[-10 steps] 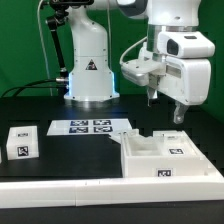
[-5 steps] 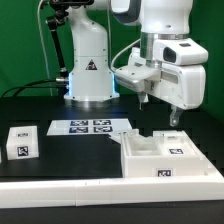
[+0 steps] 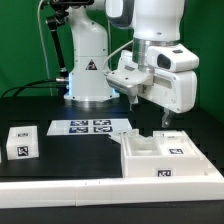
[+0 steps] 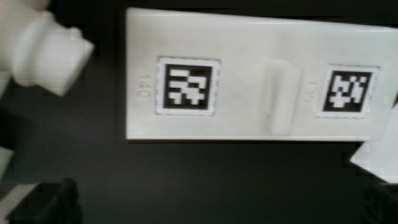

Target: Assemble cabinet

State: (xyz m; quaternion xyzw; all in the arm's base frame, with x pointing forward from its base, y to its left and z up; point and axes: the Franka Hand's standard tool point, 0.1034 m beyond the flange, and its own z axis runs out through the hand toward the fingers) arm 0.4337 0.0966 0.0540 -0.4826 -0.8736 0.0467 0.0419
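The cabinet body [image 3: 160,157] is a white open box with square tags, at the exterior view's front right. A small white tagged block [image 3: 20,142] stands at the front left. My gripper [image 3: 151,110] hangs open and empty above the table, just behind the cabinet body and touching nothing. In the wrist view a white panel [image 4: 249,85] with two tags and a ridge between them lies below. Both dark fingers show at the picture's bottom corners.
The marker board [image 3: 92,127] lies flat on the black table between the small block and the cabinet body. The white robot base [image 3: 88,70] with its warning sticker stands behind it. A white strip [image 3: 60,185] runs along the table's front edge.
The arm has swung toward the exterior view's left and turned a little. The gripper stays open and empty. The parts on the table have not moved.
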